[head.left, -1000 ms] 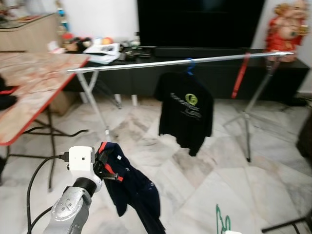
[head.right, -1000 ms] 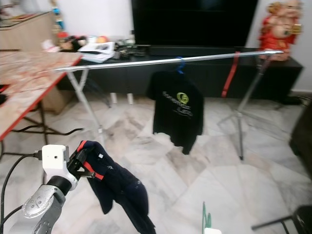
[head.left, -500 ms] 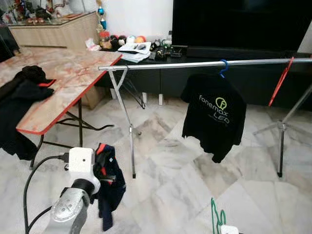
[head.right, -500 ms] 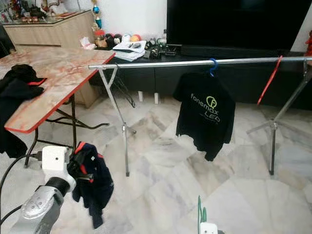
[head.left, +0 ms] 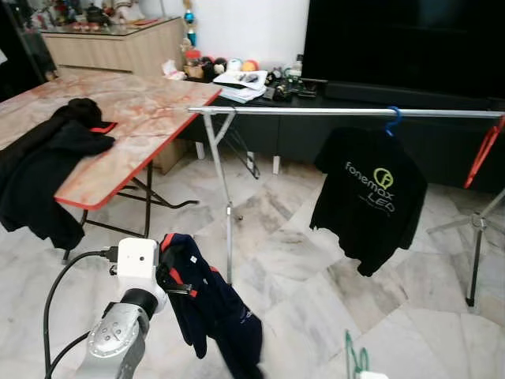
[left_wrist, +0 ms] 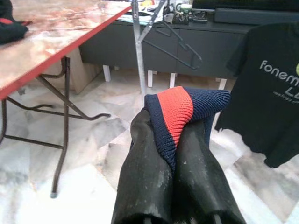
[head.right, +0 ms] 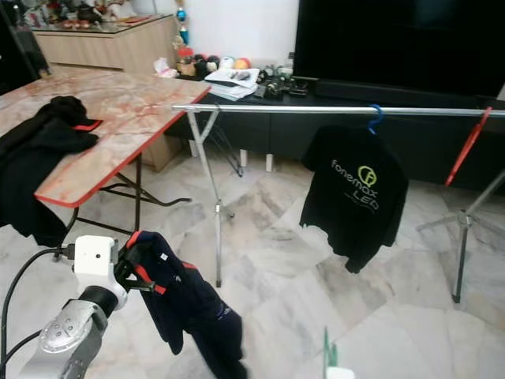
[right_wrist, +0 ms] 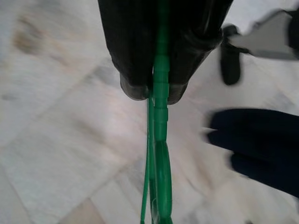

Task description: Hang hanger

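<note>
Nearest the robot, the right claw (right_wrist: 156, 91) is pinched shut on a green plastic hanger (right_wrist: 159, 154), whose thin frame runs out beyond the black fingertips; its top just shows low in the left eye view. The hanger looks light and fairly stiff but thin and smooth, so it could twist or slip in the pinch. I judge the best hold to be near the neck below the hook, leaving the hook free to drop over a rail.

The left claw (left_wrist: 173, 140) is closed on the red-trimmed collar of a navy garment (head.left: 213, 308), which hangs limp below the wrist and well above the marble floor (head.left: 284, 253). This cloth is soft and floppy; it will sag and swing, and a grip on the ribbed collar (left_wrist: 175, 109) seems the firmest place to take it.

Farther off, to the robot's left, stands a counter with a marble-pattern top and red edge (head.left: 126, 134), with a black garment (head.left: 47, 170) draped over its near corner. Beyond the navy garment a silver clothes rail (head.left: 316, 112) runs across the room on a metal stand. A black T-shirt (head.left: 371, 197) with a green logo hangs from it on a blue hanger (head.left: 392, 120), well apart from both claws. Behind is a low dark TV cabinet (head.left: 316, 134).
</note>
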